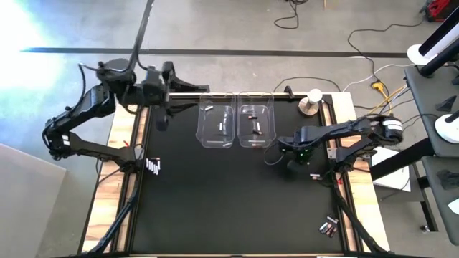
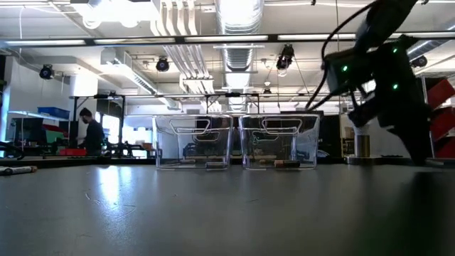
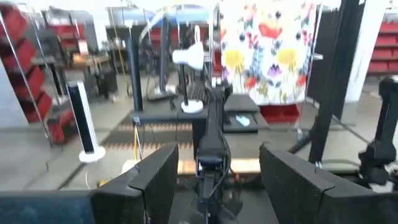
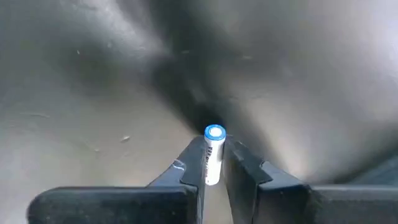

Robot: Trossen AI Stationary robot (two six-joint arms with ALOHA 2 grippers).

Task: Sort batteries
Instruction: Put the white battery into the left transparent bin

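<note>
My right gripper (image 4: 213, 167) hangs over the right part of the black mat (image 1: 215, 201), pointing down, and is shut on a silvery-white battery (image 4: 213, 155) with a blue-ringed end. My left gripper (image 3: 214, 186) stands open and empty, raised high over the mat's far left part (image 1: 162, 115), pointing level. Two clear bins (image 1: 217, 125) (image 1: 256, 125) stand side by side at the far middle. The right bin holds dark batteries (image 1: 254, 126). Loose batteries lie on the mat at the left (image 1: 153, 166), beside the right gripper (image 1: 315, 175) and at the near right (image 1: 328, 227). My right gripper pinches the battery's round side (image 4: 211, 169) between its two fingers (image 4: 193, 165), which come from above and point down. The battery lies across the fingers, its blue-ringed end (image 4: 214, 132) facing the wrist camera. It appears lifted clear of the mat.
A round silver-and-white knob object (image 1: 310, 100) stands at the far right, on the mat. Wooden rails (image 1: 344, 193) run along both sides of the mat. The bins (image 2: 192, 142) (image 2: 279, 142) stand in the low view's middle.
</note>
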